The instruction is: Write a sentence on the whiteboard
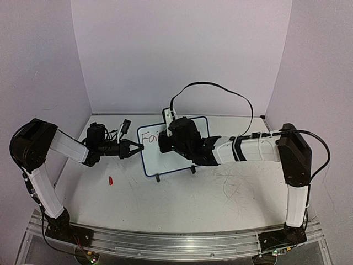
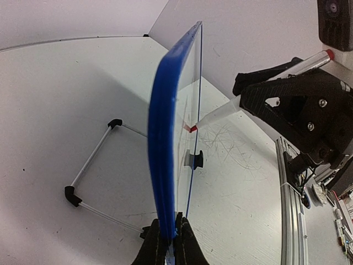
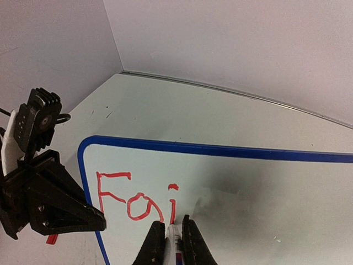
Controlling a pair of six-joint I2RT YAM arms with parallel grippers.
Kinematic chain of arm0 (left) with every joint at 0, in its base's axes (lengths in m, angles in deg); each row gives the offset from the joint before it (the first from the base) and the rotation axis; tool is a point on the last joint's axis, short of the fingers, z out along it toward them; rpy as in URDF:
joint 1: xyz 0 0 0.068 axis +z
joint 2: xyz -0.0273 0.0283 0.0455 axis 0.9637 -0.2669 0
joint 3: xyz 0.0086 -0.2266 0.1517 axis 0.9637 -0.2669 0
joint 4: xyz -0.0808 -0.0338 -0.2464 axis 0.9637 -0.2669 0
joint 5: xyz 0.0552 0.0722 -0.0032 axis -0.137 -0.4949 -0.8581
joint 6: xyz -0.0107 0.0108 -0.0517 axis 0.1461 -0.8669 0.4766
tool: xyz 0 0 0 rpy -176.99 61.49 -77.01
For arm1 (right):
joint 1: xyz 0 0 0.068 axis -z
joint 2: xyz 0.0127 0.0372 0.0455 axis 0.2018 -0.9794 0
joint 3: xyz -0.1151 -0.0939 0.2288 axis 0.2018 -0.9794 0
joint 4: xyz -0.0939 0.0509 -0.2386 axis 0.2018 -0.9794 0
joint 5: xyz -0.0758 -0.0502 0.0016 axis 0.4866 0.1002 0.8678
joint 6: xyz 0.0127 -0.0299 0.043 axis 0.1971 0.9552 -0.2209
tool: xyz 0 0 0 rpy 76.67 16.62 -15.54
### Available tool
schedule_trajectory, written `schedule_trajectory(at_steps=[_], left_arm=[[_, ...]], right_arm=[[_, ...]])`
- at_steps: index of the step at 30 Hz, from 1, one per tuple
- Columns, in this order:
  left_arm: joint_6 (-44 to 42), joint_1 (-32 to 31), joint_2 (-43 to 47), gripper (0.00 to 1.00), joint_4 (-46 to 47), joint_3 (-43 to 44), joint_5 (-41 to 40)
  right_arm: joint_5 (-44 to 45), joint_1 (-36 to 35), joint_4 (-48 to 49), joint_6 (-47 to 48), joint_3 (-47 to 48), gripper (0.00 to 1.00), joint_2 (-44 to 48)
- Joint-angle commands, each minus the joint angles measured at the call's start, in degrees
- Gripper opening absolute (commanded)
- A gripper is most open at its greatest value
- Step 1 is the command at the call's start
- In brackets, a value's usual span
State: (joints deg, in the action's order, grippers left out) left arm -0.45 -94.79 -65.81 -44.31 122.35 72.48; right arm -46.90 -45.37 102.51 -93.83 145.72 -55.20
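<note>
A: Left gripper?

B: Fingers pressed together on the left edge of the whiteboard, pinching its blue frame. In the left wrist view the board is edge-on and upright, rising straight from between the fingertips.

A: Right gripper?

B: Clamped on a marker with a white barrel and a red tip. The tip is on the writing face of the board, at the foot of the last stroke.

A: What is written?

B: Red lettering, three characters, "Fai", in the upper left part of the board, just inside the frame. The surface to the right of the letters is bare white, with a faint grey smudge beside the "i".

A: Board's position?

B: It stands on the table near the middle, between the two arms, on two small black feet. The right gripper and wrist cover much of its face in the top view. Behind the board a thin rod bracket with black corner pieces lies on the table.

A: Anything else around?

B: A small red cap lies on the table left of the board, well apart from it. Thin scribble marks show on the tabletop under the right arm. A black cable loops above the right wrist.
</note>
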Motion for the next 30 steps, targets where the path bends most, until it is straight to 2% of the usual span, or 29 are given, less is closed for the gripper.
schedule_trajectory(at_steps=[1,10,16,30], left_arm=[[-2.8,-0.7,0.9,0.0,-2.6,1.4,-1.9],[-3.0,-0.7,1.0,0.0,-2.7,1.4,-2.1],[-3.2,-0.8,0.9,0.0,-2.7,1.3,-2.2],[-3.5,-0.8,1.0,0.0,-3.1,1.3,-2.3]], right_arm=[[0.8,0.4,-1.4,-0.9,-1.2,0.0,0.8],[0.5,0.2,-1.4,-0.4,0.1,0.0,1.8],[-1.3,0.6,2.8,2.2,-0.5,0.0,5.9],[1.1,1.9,3.2,3.7,2.5,0.0,3.2]])
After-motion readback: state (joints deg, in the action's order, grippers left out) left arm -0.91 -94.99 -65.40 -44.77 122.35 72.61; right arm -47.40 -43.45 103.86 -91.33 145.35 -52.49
